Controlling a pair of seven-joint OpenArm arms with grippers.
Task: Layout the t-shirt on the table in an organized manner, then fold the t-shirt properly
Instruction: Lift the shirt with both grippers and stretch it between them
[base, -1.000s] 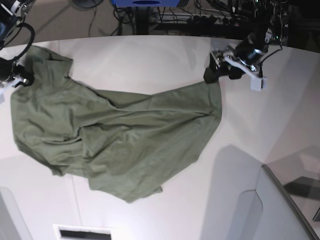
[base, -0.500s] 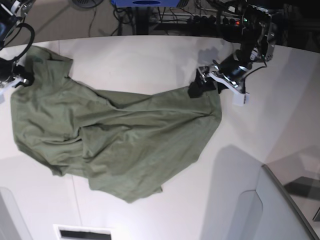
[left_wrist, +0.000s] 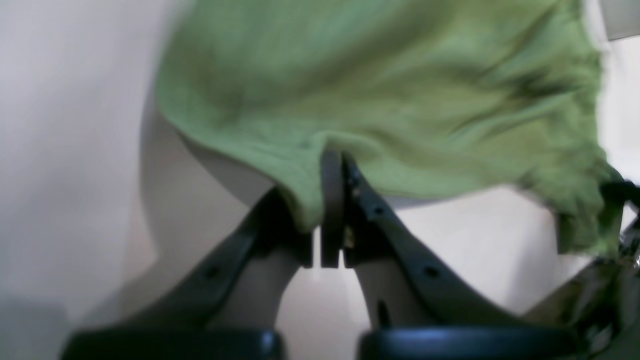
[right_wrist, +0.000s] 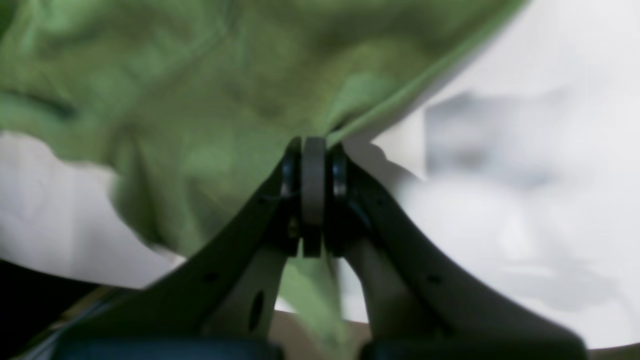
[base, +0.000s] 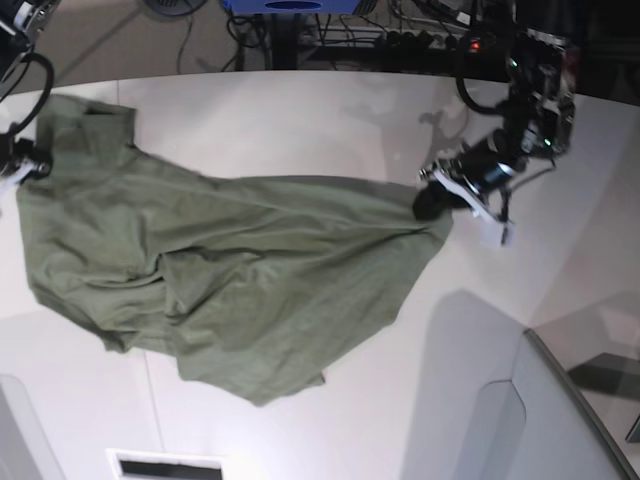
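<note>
The olive-green t-shirt (base: 230, 270) lies wrinkled and spread across the white table (base: 300, 120), stretched between both arms. My left gripper (base: 432, 205), on the right of the base view, is shut on the shirt's right edge. In the left wrist view the gripper (left_wrist: 332, 210) pinches a fold of the t-shirt (left_wrist: 390, 85). My right gripper (base: 22, 168) at the far left edge is shut on the shirt's left end. In the right wrist view the gripper (right_wrist: 313, 190) clamps the hem of the t-shirt (right_wrist: 200, 100).
A grey angled panel (base: 540, 420) stands at the bottom right. A white slotted piece (base: 165, 465) sits at the table's front edge. Cables and equipment (base: 400, 35) lie beyond the table's far curved edge.
My left gripper has moved toward the table's front and closed on the shirt's right edge. The right gripper has shifted slightly left and toward the front, and the shirt is stretched flatter.
</note>
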